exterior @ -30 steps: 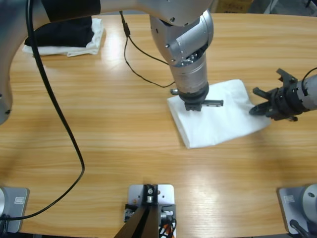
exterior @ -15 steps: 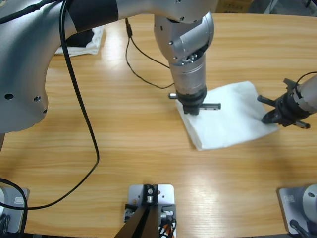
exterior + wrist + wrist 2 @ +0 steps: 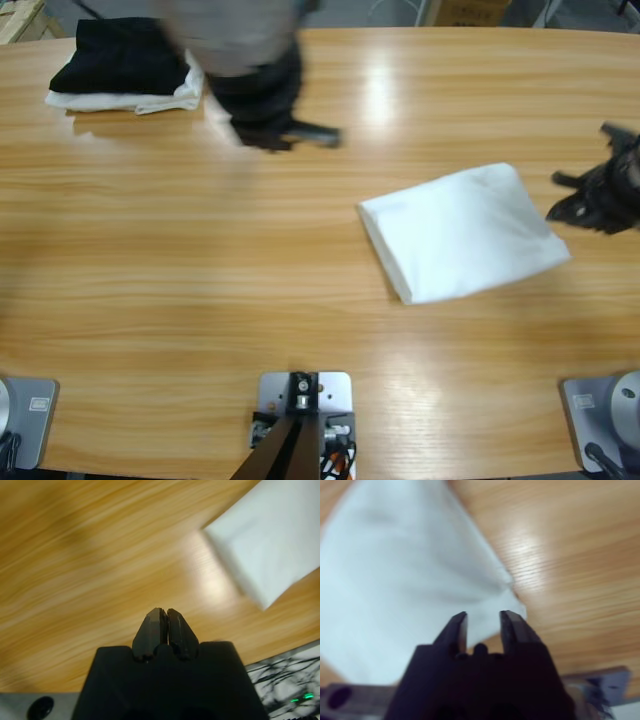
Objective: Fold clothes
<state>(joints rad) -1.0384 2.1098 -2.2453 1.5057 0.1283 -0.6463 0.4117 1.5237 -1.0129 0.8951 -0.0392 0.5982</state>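
The white T-shirt [image 3: 462, 232] is lying folded into a flat, slanted rectangle on the right half of the wooden desk [image 3: 200, 260], with nothing resting on it and neither arm touching it. In the right wrist view the folded T-shirt [image 3: 405, 575] is filling the upper left, one of its corners pointing toward the bare wood.

The right tool [image 3: 597, 197] is hovering at the right edge of the high view, just beside the shirt's right corner. Its own view is showing the right tool [image 3: 483, 622] with its two black jaws standing slightly apart and nothing between them.

The left tool [image 3: 283, 131] is showing as a blurred dark shape well up and to the left of the shirt, over bare wood. Seen from its wrist, the left tool [image 3: 164, 625] is holding its jaws pressed together on nothing, with the shirt at the upper right.

A black folded garment [image 3: 125, 56] is sitting on a white cloth [image 3: 150, 100] at the desk's far left corner, well apart from the shirt.
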